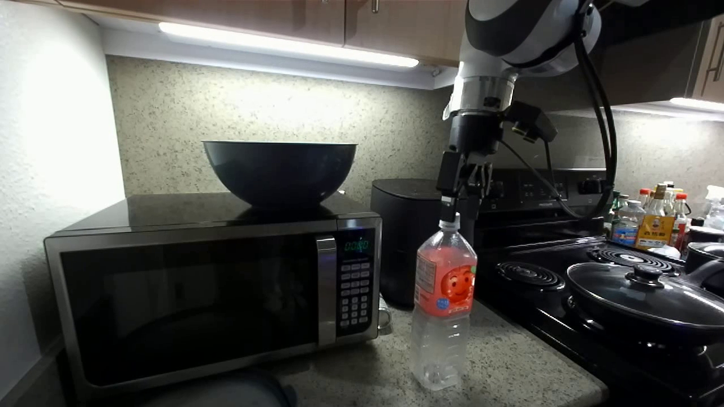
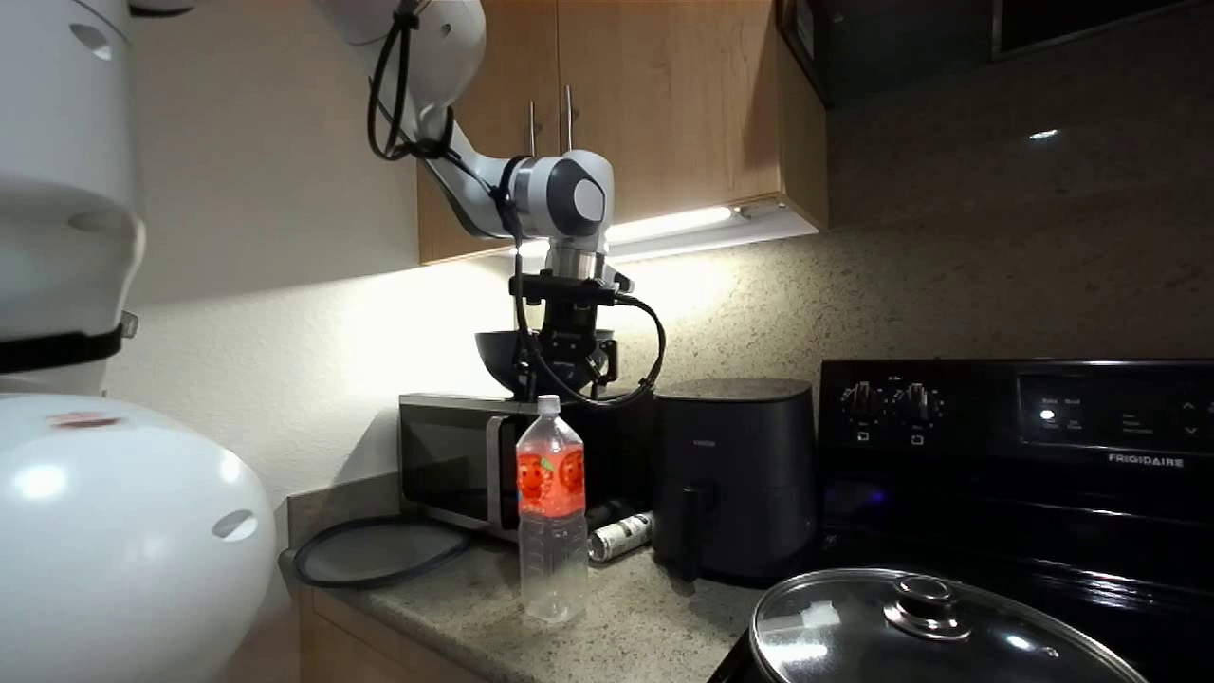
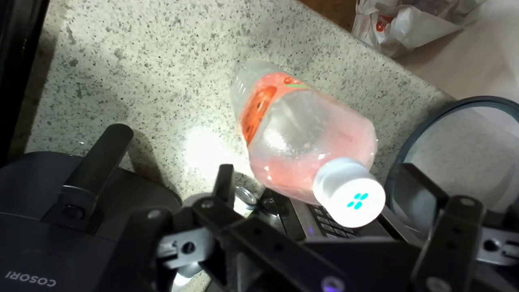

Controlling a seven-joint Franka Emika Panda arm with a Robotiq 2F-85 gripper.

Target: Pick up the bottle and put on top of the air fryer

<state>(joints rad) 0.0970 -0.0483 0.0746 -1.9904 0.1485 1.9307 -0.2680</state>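
Note:
The bottle (image 1: 447, 282) stands upright on the counter, with a red-orange label and white cap. It also shows in an exterior view (image 2: 552, 493) and in the wrist view (image 3: 312, 125). My gripper (image 1: 462, 212) points down at about cap height. In an exterior view the gripper (image 2: 566, 384) appears behind the bottle, on the microwave side. In the wrist view the gripper (image 3: 320, 172) is open, with the cap appearing between its spread fingers and nothing held. The black air fryer (image 2: 735, 474) stands behind the bottle, beside the stove. It also shows in the wrist view (image 3: 44, 227).
A microwave (image 1: 198, 299) with a large dark bowl (image 1: 280, 169) on top stands beside the bottle. A can (image 2: 621, 537) lies near the air fryer. A round lid (image 2: 379, 550) lies on the counter. A lidded pan (image 1: 645, 299) sits on the stove. Cabinets (image 2: 664, 104) hang above.

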